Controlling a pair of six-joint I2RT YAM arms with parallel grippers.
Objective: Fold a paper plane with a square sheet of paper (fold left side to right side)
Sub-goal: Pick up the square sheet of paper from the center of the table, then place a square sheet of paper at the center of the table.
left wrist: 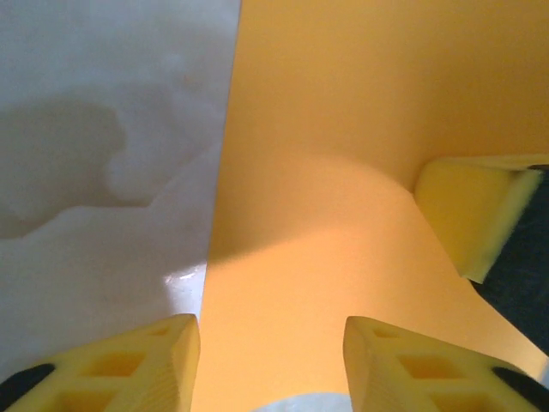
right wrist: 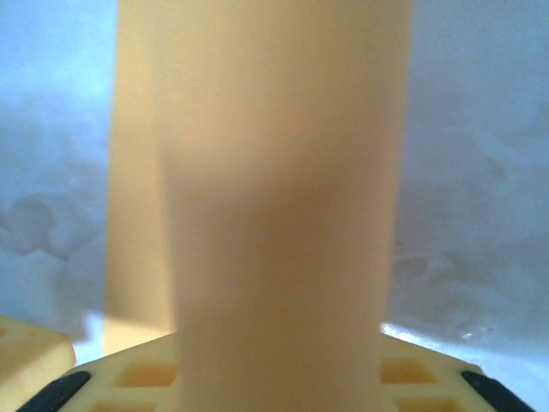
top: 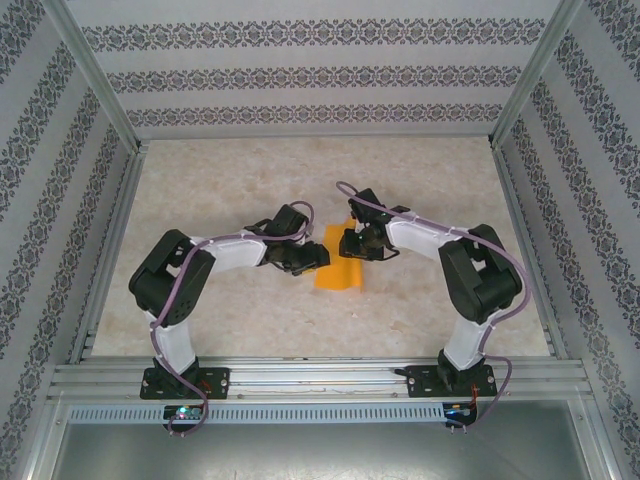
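On the pale marbled counter, near its middle, lies the square sheet of paper. Our left fingers stand part-open over it, gripping nothing; whether our right fingers pinch the raised paper we cannot tell. The left-to-right fold seems still to come; after it, a firm crease

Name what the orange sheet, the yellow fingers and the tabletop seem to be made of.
The bright orange sheet: thin matte paper; it curves softly without shine. The left arm's yellow blocky fingers: likely plastic, moulded or printed, with square hollows. The pale mottled tabletop: marble-look with a small glint; stone or laminate, unclear.
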